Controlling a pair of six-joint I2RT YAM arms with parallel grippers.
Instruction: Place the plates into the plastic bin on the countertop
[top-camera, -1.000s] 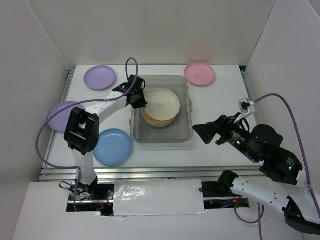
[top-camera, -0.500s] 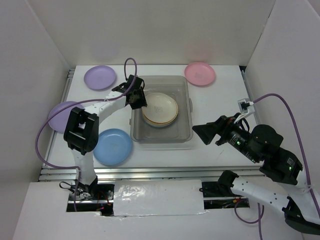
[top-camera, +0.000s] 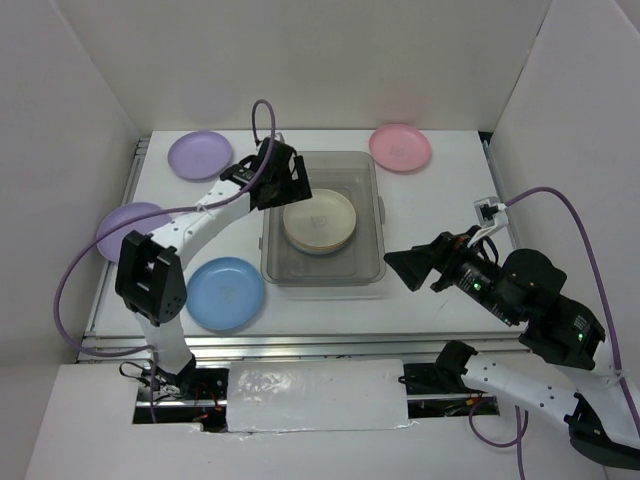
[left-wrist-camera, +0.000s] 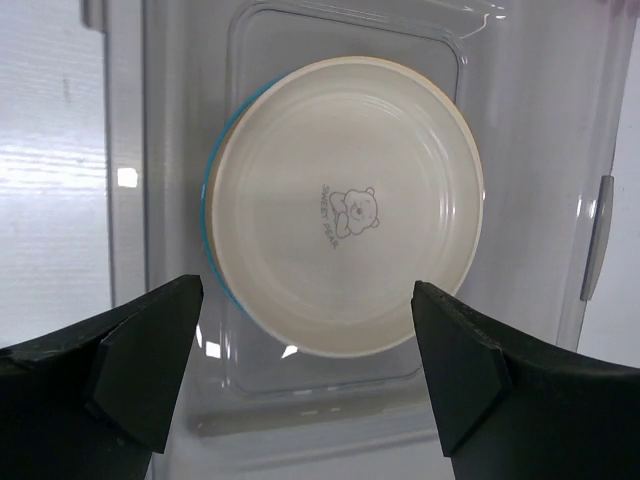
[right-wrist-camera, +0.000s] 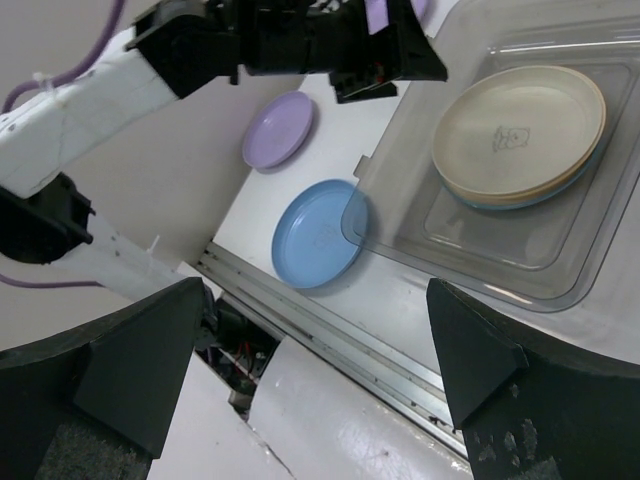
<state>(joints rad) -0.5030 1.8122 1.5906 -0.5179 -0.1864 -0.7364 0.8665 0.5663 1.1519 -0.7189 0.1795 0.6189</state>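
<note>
Inside the clear greyish rectangular plastic bin (top-camera: 335, 270), mid-counter, a round cream plastic plate with a small bear print (top-camera: 319, 218) tops a short stack, with yellowish and blue-green rims peeping out beneath it. The left pincer (top-camera: 285, 182) hangs over the bin's far left corner, spread wide and empty. The right pincer (top-camera: 397, 265), just right of the bin, is likewise wide and empty. On the white counter (top-camera: 440, 195) lie two round lilac plates (top-camera: 199, 155) (top-camera: 122, 228), a round blue plate (top-camera: 226, 293) and a round pink plate (top-camera: 400, 147). White walls (top-camera: 320, 60) enclose it, and a metal rail (top-camera: 300, 345) runs along the front.
</note>
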